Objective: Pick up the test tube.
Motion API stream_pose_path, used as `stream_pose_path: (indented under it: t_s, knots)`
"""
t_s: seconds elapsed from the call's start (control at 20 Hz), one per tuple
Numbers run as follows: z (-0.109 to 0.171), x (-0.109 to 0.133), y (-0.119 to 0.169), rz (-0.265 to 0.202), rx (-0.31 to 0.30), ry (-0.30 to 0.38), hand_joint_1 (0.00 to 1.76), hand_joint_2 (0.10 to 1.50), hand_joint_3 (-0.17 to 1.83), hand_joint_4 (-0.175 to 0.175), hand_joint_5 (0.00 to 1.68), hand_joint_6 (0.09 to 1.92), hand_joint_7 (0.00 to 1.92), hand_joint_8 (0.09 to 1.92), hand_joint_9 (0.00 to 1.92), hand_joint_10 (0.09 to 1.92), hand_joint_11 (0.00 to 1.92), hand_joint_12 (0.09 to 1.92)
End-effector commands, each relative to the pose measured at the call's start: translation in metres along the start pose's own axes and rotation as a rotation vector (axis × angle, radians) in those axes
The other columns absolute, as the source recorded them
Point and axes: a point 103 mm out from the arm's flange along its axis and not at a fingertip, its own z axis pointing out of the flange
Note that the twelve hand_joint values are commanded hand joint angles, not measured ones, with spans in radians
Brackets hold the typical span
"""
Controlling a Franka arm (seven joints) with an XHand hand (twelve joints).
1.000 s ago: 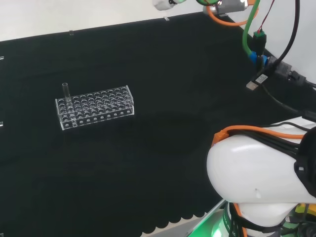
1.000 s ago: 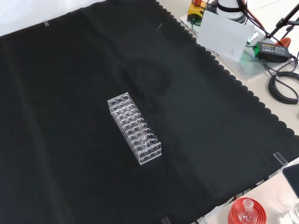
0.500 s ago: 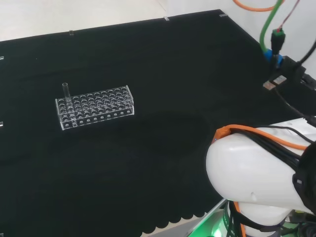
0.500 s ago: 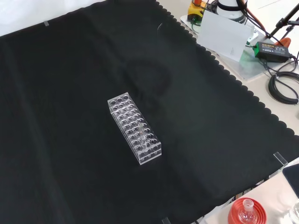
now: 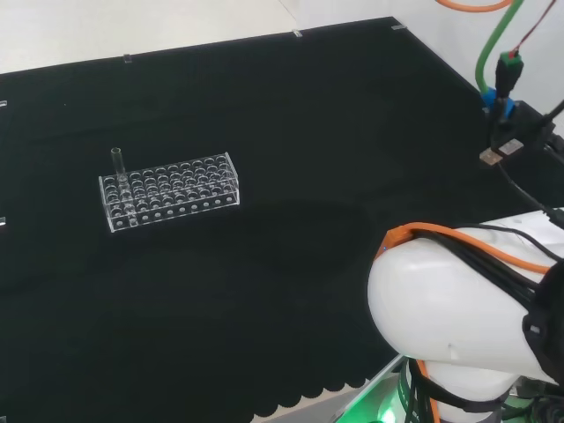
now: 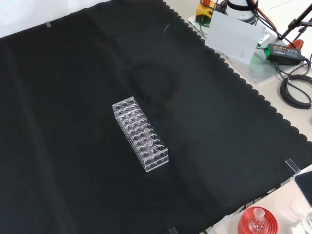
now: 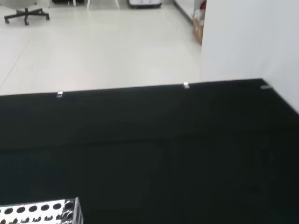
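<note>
- Nearest to me in the head view, the arm's big white link point(image 5: 458, 317) is bulking up the lower right of the frame, with orange and black cables lying over it.
- I cannot tell whether the fingers are wide or narrow, but the tube is still standing in the rack, so the grasp has plainly not begun; to my eye this is the approach step.
- Farther out, left of centre in the head view, the clear rack point(image 5: 169, 190) is sitting flat on the black cloth point(image 5: 291, 132), and the test tube point(image 5: 117, 164) is standing upright in a hole at the rack's far left end, rising above the rim.
- In the front view the rack point(image 6: 141, 135) is lying at mid-frame, and the test tube point(image 6: 146, 136) is poking up toward its lower end.
- The wrist view is catching one corner of the rack point(image 7: 44, 212) at its lower left, with bare cloth and pale floor beyond.
- Next, I reckon, the hand needs to travel over the cloth to that end of the rack, come down around the tube's exposed top, and lift it straight up out of its hole.
</note>
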Motion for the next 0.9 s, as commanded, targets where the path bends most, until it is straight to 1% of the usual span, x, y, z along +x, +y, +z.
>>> stream_pose_path:
  t_s: [0.05,0.15,0.35,0.45,0.9]
  knots:
    - [0.032,0.024,0.034,-0.034,0.101,0.101,0.63,0.79,0.27,0.018,0.11,0.09,0.03,0.69,0.00,0.89,0.00,1.09]
    - [0.042,0.031,0.042,-0.043,0.127,0.144,0.64,0.79,0.26,0.016,0.13,0.09,0.04,0.70,0.00,0.90,0.00,1.10]
    - [0.061,0.043,0.057,-0.050,0.194,0.272,0.69,0.78,0.25,0.018,0.16,0.09,0.07,0.71,0.01,0.92,0.00,1.13]
    - [0.068,0.049,0.062,-0.055,0.217,0.307,0.71,0.78,0.25,0.019,0.17,0.09,0.07,0.71,0.01,0.93,0.00,1.14]
    - [0.103,0.084,0.075,-0.110,0.298,0.290,0.75,0.78,0.25,0.016,0.18,0.09,0.09,0.72,0.01,0.93,0.00,1.15]
